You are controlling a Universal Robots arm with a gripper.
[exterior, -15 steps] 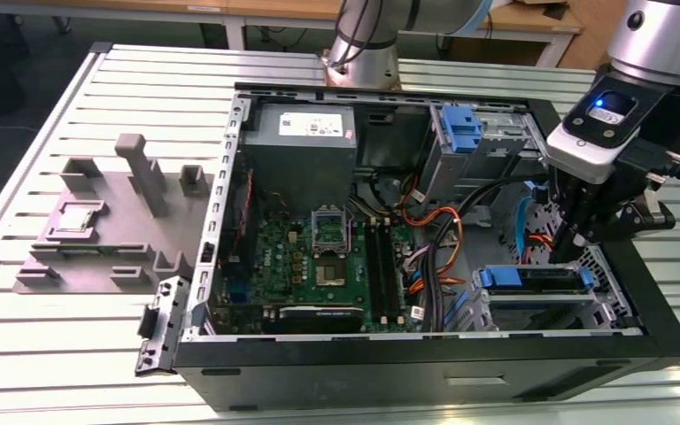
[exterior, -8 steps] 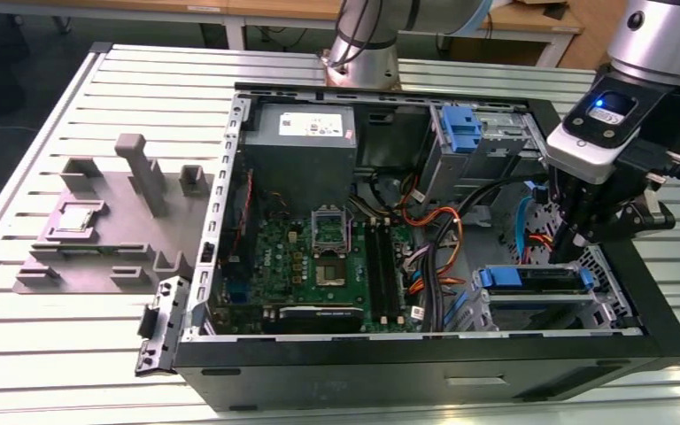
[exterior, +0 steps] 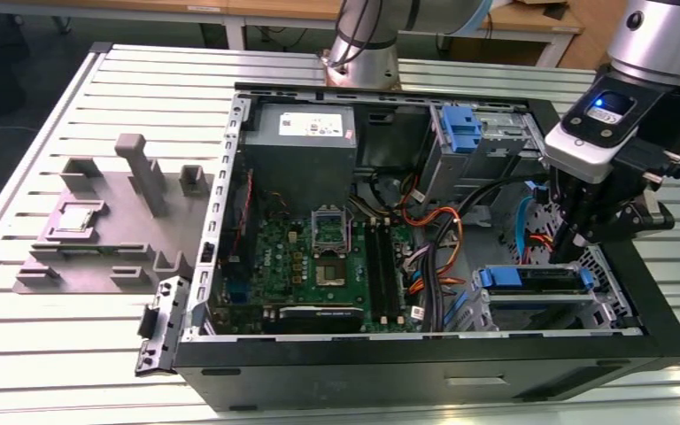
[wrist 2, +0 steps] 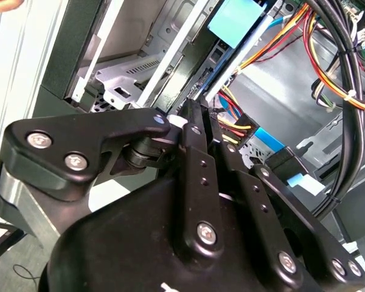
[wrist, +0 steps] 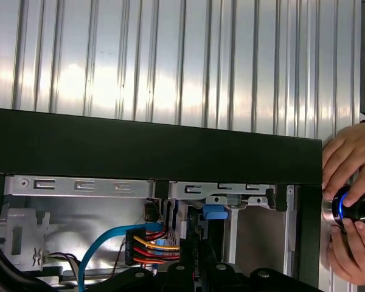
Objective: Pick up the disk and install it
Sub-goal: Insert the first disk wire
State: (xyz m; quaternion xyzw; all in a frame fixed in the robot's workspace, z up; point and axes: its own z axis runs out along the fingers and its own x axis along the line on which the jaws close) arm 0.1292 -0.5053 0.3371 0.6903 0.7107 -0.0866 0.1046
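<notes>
I have the gripper point(exterior: 567, 252) lowered inside the open computer case point(exterior: 435, 354), by its wall on the exterior view's right; in the second wrist view the fingers point(wrist 2: 198, 146) look nearly closed, holding nothing I can see. The disk point(exterior: 535, 280) stands upright in the drive bay at the gripper's 7 o'clock, just beside it. A hand point(wrist: 351, 176) grips a lit blue knob point(wrist: 347, 207) in the first wrist view

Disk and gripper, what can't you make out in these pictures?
1. Gripper: whether it holds anything; its own body blocks that in the second wrist view.
2. Disk: whether it is fully seated; in the exterior view it is small and the bay frame covers part of it.
3. Hand: cut off by the first wrist view's edge.
</notes>
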